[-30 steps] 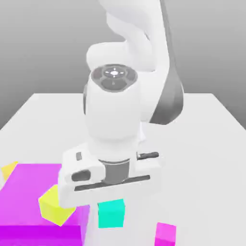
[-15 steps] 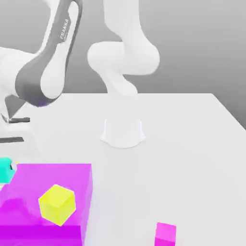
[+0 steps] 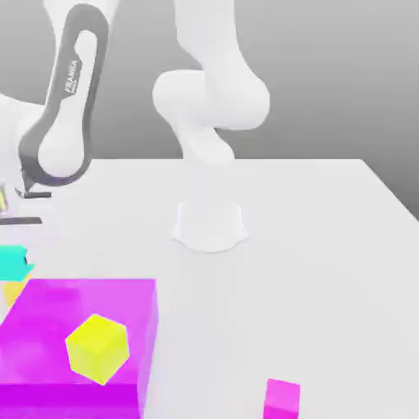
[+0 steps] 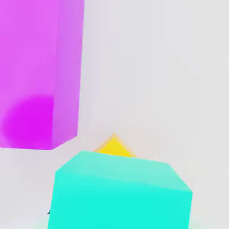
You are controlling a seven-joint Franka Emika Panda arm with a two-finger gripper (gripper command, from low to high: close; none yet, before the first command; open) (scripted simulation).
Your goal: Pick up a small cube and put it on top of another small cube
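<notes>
Cyan cube (image 3: 13,261) at frame's left edge, directly above amber cube (image 3: 14,290), nearly touching; tool grip can't tell.

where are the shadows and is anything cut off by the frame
Exterior view: soft shadow beside the lemon cube on the magenta block; the cyan cube is cropped at the left edge. Hand view: dark patch on the block's side; the cyan cube runs off the frame.

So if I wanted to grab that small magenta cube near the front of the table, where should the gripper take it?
Probably from straight above, closing on two opposite vertical sides. The small magenta cube sits flat on the table, apart from the big magenta block and the lemon-yellow cube, so nothing crowds its side faces.
</notes>
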